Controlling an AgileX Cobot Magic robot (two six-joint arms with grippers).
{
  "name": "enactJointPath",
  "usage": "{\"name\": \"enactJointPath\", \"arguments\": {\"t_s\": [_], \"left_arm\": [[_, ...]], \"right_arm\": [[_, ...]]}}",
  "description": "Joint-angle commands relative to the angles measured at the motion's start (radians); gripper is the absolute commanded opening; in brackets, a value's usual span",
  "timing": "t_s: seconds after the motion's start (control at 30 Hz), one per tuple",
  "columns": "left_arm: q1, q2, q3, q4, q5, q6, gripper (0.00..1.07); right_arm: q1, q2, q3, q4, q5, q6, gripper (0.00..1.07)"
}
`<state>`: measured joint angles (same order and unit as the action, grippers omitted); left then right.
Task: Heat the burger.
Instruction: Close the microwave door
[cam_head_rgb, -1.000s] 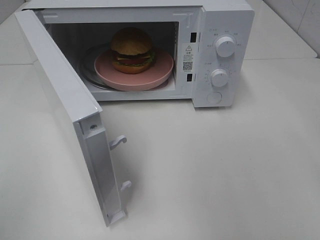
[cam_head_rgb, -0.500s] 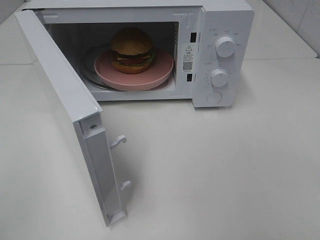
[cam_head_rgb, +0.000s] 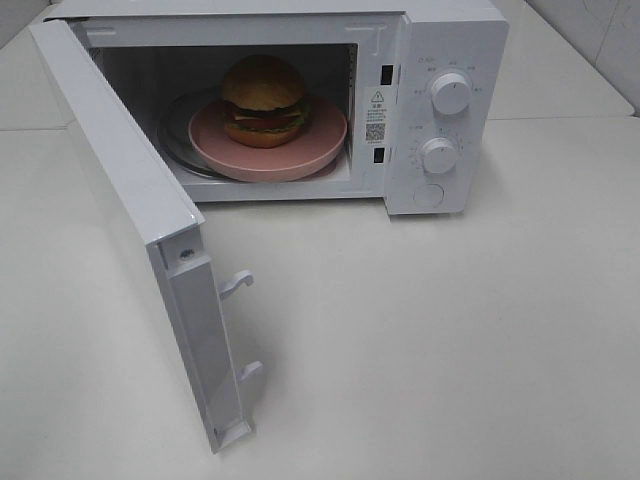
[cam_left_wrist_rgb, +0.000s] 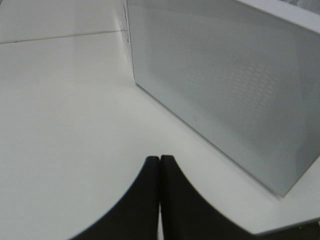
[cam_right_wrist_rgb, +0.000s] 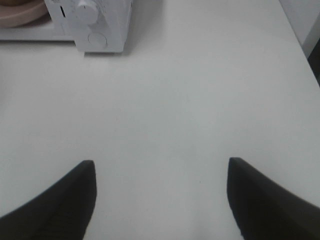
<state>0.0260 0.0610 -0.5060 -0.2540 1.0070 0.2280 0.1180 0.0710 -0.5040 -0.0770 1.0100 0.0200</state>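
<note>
only the grippers are moving since earlier: the burger (cam_head_rgb: 263, 98) is sitting on the pink plate (cam_head_rgb: 285, 163) inside the microwave (cam_head_rgb: 452, 40), its door (cam_head_rgb: 120, 170) hanging open. the left gripper (cam_left_wrist_rgb: 160, 164) is pinching shut beside that door, and the right gripper (cam_right_wrist_rgb: 161, 170) is gaping wide. a glancing push is risking an unlatched door.

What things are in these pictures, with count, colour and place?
boxy white microwave oven: one, white, at the back of the table, door swung open
burger with golden-brown bun: one, brown, on the plate inside the oven
round pink plate: one, pink, in the oven cavity
round white knobs: two, white, on the oven's right panel
flat white table: one, white, under everything
left gripper: one, black, shut, near the door
right gripper: one, black, open, above the table
</note>
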Motion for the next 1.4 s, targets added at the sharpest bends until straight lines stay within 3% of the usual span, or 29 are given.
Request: {"name": "enactJointPath", "arguments": {"t_s": [0.03,0.2,0.27,0.3,0.4,0.43,0.47,0.53,0.63,0.67,0.7,0.73,0.83,0.9,0.93,0.97,1.0,1.03,1.07,1.1,1.2,1.23,1.27,1.3,1.4], "left_arm": [[-0.006,0.028,-0.009,-0.026,-0.081,0.001,0.0],[-0.006,0.131,-0.009,-0.033,-0.204,0.018,0.0],[-0.006,0.169,-0.009,-0.037,-0.239,0.051,0.0],[-0.006,0.22,-0.009,-0.046,-0.277,0.1,0.0],[-0.006,0.247,-0.009,-0.059,-0.296,0.126,0.0],[-0.006,0.303,-0.009,-0.08,-0.327,0.174,0.0],[-0.006,0.303,-0.009,-0.08,-0.327,0.174,0.0],[-0.006,0.416,-0.009,-0.161,-0.4,0.275,0.0],[-0.006,0.449,-0.009,-0.191,-0.418,0.303,0.0],[-0.006,0.549,-0.009,-0.265,-0.468,0.403,0.0],[-0.006,0.549,-0.009,-0.265,-0.468,0.403,0.0],[-0.006,0.601,-0.009,-0.308,-0.495,0.458,0.0],[-0.006,0.64,-0.009,-0.334,-0.51,0.49,0.0],[-0.006,0.763,-0.009,-0.439,-0.565,0.606,0.0],[-0.006,0.763,-0.009,-0.439,-0.565,0.606,0.0],[-0.006,0.822,-0.009,-0.493,-0.588,0.657,0.0],[-0.006,0.822,-0.009,-0.493,-0.588,0.657,0.0],[-0.006,0.878,-0.009,-0.55,-0.609,0.71,0.0],[-0.006,0.878,-0.009,-0.55,-0.609,0.71,0.0],[-0.006,0.931,-0.01,-0.615,-0.622,0.77,0.0],[-0.006,0.959,-0.014,-0.644,-0.626,0.81,0.0],[-0.007,1.013,-0.025,-0.695,-0.626,0.868,0.0],[-0.007,1.013,-0.025,-0.695,-0.626,0.868,0.0],[-0.03,1.081,-0.053,-0.767,-0.627,0.948,0.0],[-0.057,1.122,-0.08,-0.803,-0.637,0.995,0.0]], "right_arm": [[0.001,-0.073,0.002,0.017,-0.01,-0.026,0.69],[0.001,-0.099,0.003,0.023,-0.009,-0.035,0.69],[0.001,-0.099,0.003,0.023,-0.009,-0.034,0.69],[0.001,-0.099,0.003,0.023,-0.009,-0.033,0.69],[0.001,-0.099,0.003,0.023,-0.009,-0.033,0.69],[0.001,-0.099,0.003,0.023,-0.009,-0.033,0.69],[0.001,-0.099,0.003,0.023,-0.009,-0.033,0.69],[0.001,-0.099,0.003,0.023,-0.009,-0.033,0.69],[0.001,-0.099,0.003,0.023,-0.009,-0.033,0.69],[0.001,-0.099,0.003,0.023,-0.009,-0.033,0.69],[0.001,-0.099,0.003,0.023,-0.009,-0.033,0.69],[0.001,-0.099,0.003,0.023,-0.009,-0.033,0.69],[0.001,-0.099,0.003,0.023,-0.009,-0.033,0.69],[0.001,-0.099,0.003,0.023,-0.009,-0.033,0.69],[0.001,-0.099,0.003,0.023,-0.009,-0.033,0.69],[0.001,-0.099,0.003,0.023,-0.009,-0.033,0.69],[0.001,-0.099,0.003,0.023,-0.009,-0.033,0.69],[0.001,-0.099,0.003,0.023,-0.009,-0.033,0.69],[0.001,-0.099,0.003,0.023,-0.009,-0.033,0.69],[0.001,-0.099,0.003,0.023,-0.009,-0.033,0.69],[0.001,-0.099,0.003,0.023,-0.009,-0.033,0.69],[0.001,-0.099,0.003,0.023,-0.009,-0.033,0.69],[0.001,-0.099,0.003,0.023,-0.009,-0.033,0.69],[0.001,-0.099,0.003,0.023,-0.009,-0.033,0.69],[0.001,-0.099,0.003,0.023,-0.009,-0.033,0.69]]}}
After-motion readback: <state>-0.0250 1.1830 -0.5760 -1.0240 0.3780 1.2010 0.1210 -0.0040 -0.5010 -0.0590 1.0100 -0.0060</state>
